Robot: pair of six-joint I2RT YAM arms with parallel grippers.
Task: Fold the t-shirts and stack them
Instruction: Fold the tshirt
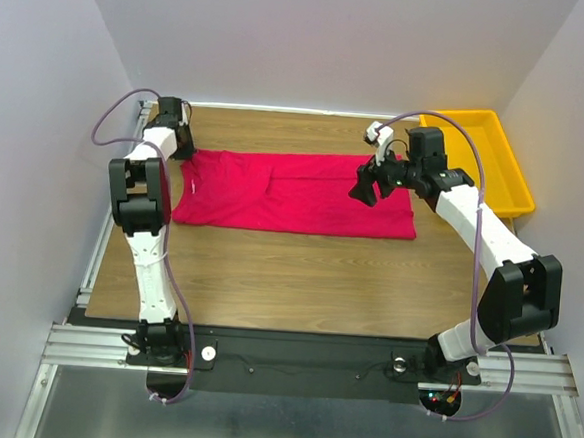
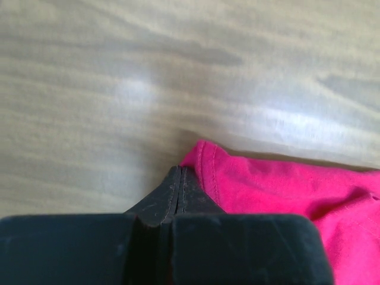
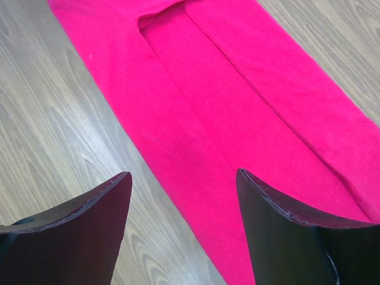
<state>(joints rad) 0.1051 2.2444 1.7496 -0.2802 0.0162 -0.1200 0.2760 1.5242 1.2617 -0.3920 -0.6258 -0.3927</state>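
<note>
**Top external view.** The left pincer point(image 1: 186, 154) stands low at the far-left corner of the plain crimson-red short-sleeved cotton t-shirt point(image 1: 294, 194). Its jaws are too small here to make out. The t-shirt lies flat as a wide rectangle across the far half of the brown wood-grain table point(image 1: 298, 270). The right pincer point(image 1: 366, 192) hangs above the right part of the t-shirt, jaws apart and empty. A shallow rectangular yellow plastic tray point(image 1: 482, 152) sits at the table's far-right corner, apart from the t-shirt.

**Left wrist view.** The left pincer point(image 2: 180, 173) is fully closed, its two black fingers pressed pad to pad. The tips meet at a rounded, hemmed corner of the t-shirt point(image 2: 285, 190). The cloth touches the right finger and runs off the right and bottom edges. The finger bodies hide the cloth nearest the tips, so whether any fabric is caught between them cannot be told. The picture is soft throughout.

**Right wrist view.** The right pincer point(image 3: 183, 173) is spread wide, holding and touching nothing. The t-shirt point(image 3: 237, 101) runs beneath it as a diagonal band from upper left to lower right, both ends cut off by the frame. The band's left edge passes under the gap between the fingers. The left finger stands over bare table point(image 3: 53, 130) and the right finger over cloth. A stitched hem line and a dark slit between overlapping layers show near the top.
</note>
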